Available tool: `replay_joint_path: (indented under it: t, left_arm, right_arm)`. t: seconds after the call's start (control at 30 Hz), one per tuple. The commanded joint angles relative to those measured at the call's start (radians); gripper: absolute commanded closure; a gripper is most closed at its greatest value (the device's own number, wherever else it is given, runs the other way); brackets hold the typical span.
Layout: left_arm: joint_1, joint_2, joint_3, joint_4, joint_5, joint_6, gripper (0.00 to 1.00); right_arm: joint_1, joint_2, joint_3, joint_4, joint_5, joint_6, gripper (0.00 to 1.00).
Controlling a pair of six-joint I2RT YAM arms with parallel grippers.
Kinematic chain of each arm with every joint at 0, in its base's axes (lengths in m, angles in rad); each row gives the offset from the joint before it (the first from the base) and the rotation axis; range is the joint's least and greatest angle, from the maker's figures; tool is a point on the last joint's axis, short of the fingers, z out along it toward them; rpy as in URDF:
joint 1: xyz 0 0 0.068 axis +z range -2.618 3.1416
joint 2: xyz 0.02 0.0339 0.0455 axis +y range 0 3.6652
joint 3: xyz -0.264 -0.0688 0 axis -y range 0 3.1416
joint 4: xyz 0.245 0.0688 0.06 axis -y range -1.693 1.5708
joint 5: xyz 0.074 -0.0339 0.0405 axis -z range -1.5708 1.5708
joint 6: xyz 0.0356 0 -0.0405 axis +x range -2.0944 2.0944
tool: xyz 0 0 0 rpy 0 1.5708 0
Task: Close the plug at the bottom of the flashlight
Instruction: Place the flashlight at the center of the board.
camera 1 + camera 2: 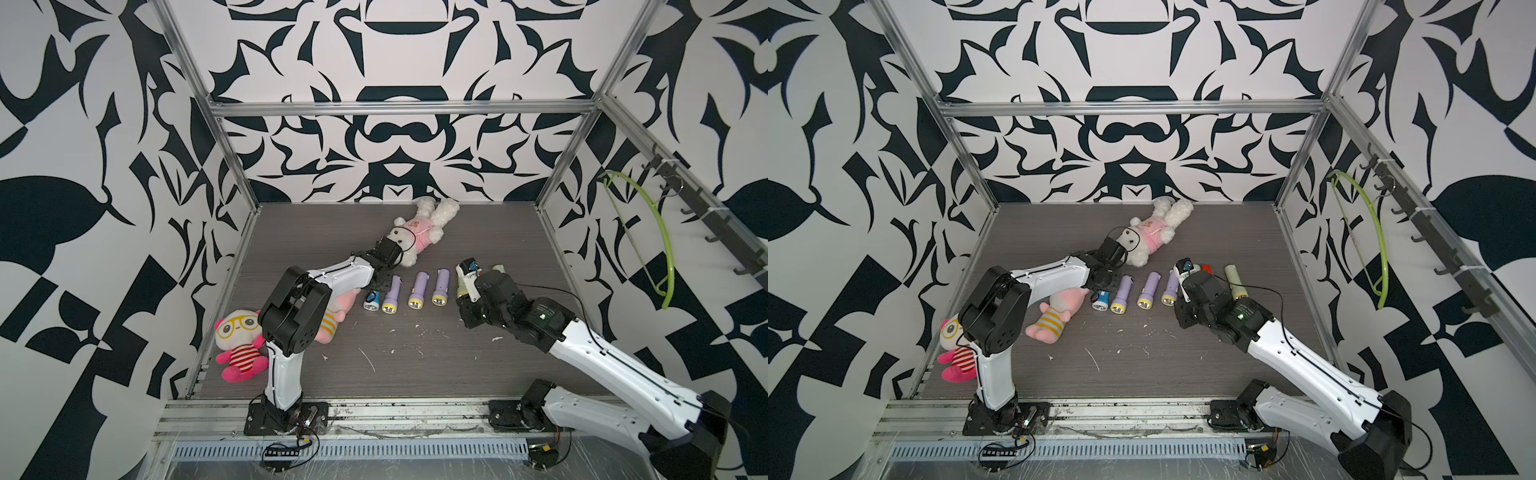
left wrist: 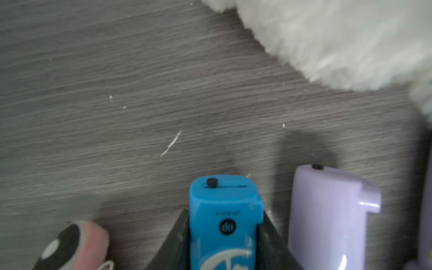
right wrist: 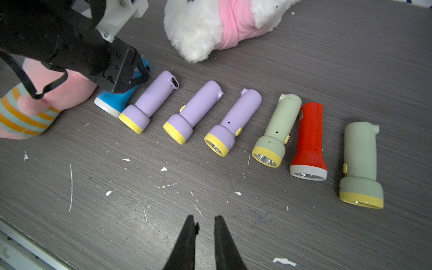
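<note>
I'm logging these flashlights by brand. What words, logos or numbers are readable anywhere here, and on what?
"do": white on a round black badge on the blue flashlight.
Small print above that badge: too blurred to read.
White logo below it: cut off by the frame.
Side label on the red flashlight: too small to read.
Print on the pink shirt: too small to read.
Nothing else is legible.

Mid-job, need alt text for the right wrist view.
Left hand straddles the blue flashlight at one end of a row of seven flashlights on a grey table. Right hand hovers nearby, jaws slightly apart and empty; a white plush and a pink plush lie near the row.
</note>
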Motion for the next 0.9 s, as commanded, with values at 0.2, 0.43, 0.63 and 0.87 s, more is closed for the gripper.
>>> replay_joint_path:
  t: [0.2,0.43,0.63,0.87]
  left_arm:
    - [0.01,0.015,0.035,-0.03,-0.01,0.01,0.35]
    - [0.01,-0.027,0.05,-0.034,0.008,0.009,0.35]
    - [0.009,-0.133,0.068,-0.05,0.024,0.013,0.3]
    - [0.01,-0.368,-0.034,0.012,-0.053,0.055,0.01]
  right_arm:
    - [-0.002,0.029,0.007,0.041,0.016,0.009,0.79]
    - [-0.002,0.031,0.013,0.038,0.016,0.014,0.78]
    - [-0.002,0.042,0.046,0.019,0.033,0.029,0.74]
    - [-0.002,0.085,0.087,0.009,0.187,0.042,0.0]
